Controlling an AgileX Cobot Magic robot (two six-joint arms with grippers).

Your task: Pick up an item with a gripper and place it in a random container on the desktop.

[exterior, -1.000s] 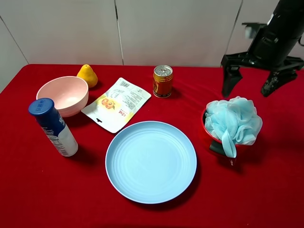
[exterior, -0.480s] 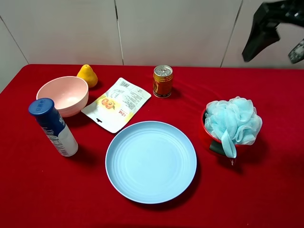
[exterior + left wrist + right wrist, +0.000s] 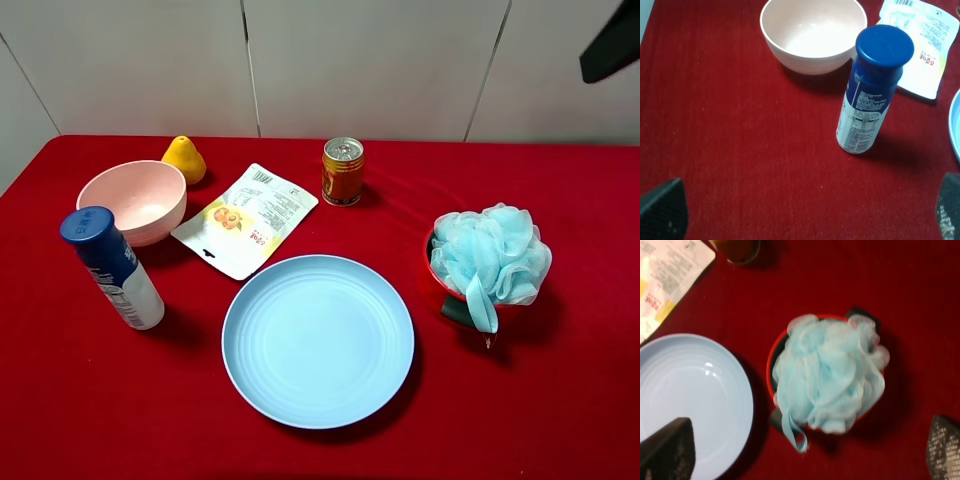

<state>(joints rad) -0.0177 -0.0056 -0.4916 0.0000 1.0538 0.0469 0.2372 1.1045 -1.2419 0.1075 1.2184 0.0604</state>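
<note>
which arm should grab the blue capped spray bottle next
Left. The left gripper hangs with jaws open well short of the upright white spray bottle with the blue cap, beside the empty pink bowl. The right gripper sits above the light blue mesh bath sponge, far across the table.

Red cloth-covered table (image 3: 90, 400) carrying, along the back, a yellow pear-shaped fruit (image 3: 184, 157) just behind a pale pink round bowl (image 3: 133, 201), and an upright orange drink can with a silver top (image 3: 343, 170). Between bowl and can, flat on the cloth, a white printed foil pouch (image 3: 245, 219). Nearer the front left, a white bottle with a blue cap (image 3: 111, 267). In the middle, a light blue round plate (image 3: 317, 339). To the right, a red bowl (image 3: 434, 280) filled by a light blue mesh bath sponge (image 3: 490, 255).
</note>
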